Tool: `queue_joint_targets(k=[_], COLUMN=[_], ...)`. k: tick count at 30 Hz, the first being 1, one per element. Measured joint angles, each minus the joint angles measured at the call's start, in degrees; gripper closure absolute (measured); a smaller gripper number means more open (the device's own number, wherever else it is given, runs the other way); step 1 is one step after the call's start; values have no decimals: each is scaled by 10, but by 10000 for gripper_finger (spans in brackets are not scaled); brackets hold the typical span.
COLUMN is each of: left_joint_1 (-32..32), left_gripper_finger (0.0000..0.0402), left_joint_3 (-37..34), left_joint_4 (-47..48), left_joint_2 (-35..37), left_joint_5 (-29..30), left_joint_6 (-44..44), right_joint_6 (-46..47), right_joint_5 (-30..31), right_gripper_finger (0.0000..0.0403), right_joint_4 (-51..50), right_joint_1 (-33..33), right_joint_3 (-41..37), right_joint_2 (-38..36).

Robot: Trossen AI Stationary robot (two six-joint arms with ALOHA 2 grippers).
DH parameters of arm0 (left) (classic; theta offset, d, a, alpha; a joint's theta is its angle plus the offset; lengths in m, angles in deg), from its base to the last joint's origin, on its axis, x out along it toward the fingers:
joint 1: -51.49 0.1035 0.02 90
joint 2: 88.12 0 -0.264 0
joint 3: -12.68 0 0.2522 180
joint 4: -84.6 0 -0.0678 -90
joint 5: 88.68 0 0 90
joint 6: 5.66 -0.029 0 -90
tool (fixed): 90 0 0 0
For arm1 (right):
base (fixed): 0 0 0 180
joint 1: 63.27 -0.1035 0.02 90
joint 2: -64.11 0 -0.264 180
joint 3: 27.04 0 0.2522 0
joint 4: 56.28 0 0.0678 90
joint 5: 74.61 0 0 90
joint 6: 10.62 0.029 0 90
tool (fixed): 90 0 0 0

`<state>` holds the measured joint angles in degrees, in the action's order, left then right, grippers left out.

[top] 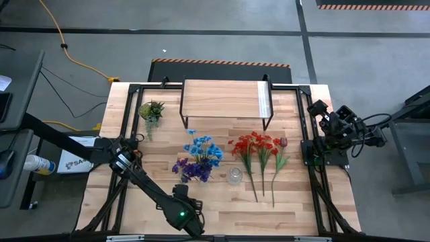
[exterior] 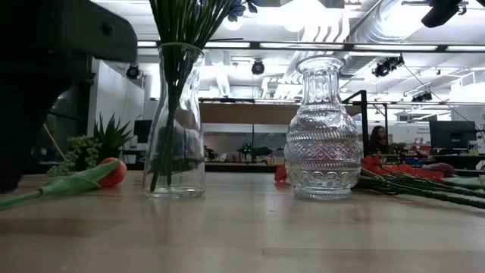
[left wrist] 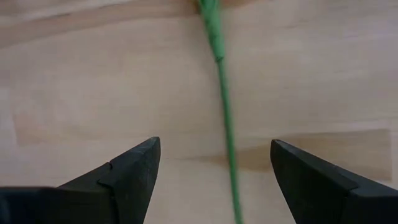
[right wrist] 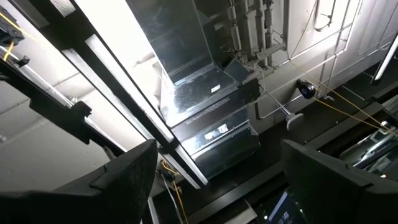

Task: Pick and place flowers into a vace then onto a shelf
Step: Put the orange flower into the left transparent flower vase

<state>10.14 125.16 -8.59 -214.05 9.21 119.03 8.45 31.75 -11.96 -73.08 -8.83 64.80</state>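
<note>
An orange flower [exterior: 112,172] lies on the table near its front edge, its green stem [left wrist: 225,130] flat on the wood. My left gripper [left wrist: 214,144] points down over that stem, open, with one finger on each side and not touching it. In the high view the left arm [top: 183,214] hides the flower. A clear vase [exterior: 176,121] holds blue and purple flowers [top: 201,154]. Beside it stands an empty patterned glass vase [exterior: 322,133]. Red flowers [top: 259,151] lie flat to its right. The shelf [top: 222,101] stands at the far edge. My right gripper [right wrist: 217,149] is parked at the table's right side, open and pointing upward.
A small green potted plant [top: 152,111] stands at the far left beside the shelf. Bare wood lies along the front edge to the right of my left arm. The black table frame [top: 306,144] runs along the right side by the parked arm.
</note>
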Motion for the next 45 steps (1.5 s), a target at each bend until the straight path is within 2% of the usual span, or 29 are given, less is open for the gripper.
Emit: queue_joint_targets(k=[6, 12, 22, 32, 38, 41, 45], left_joint_1=[9, 9, 9, 10, 10, 10, 10], left_gripper_finger=[64, 78, 192, 295, 376, 381, 368], left_joint_3=[-44, -49, -49, -49, -50, -50, -50], left_joint_4=[-92, -101, -116, -118, -115, -115, -116], left_joint_2=[5, 5, 3, 2, 2, 2, 2], left_joint_5=[-4, -6, -8, -46, -68, -71, -79], left_joint_6=[-3, 2, 12, 58, 76, 83, 92], right_joint_6=[3, 4, 4, 4, 4, 7, 15], right_joint_5=[0, 0, 0, 0, -2, -2, -2], right_gripper_finger=[75, 75, 75, 75, 75, 75, 75], right_joint_4=[0, 0, 0, 0, 0, 0, 0], right_joint_1=[0, 0, 0, 0, 0, 0, 0], right_joint_3=[0, 0, 0, 0, 0, 0, 0], right_joint_2=[0, 0, 0, 0, 0, 0, 0])
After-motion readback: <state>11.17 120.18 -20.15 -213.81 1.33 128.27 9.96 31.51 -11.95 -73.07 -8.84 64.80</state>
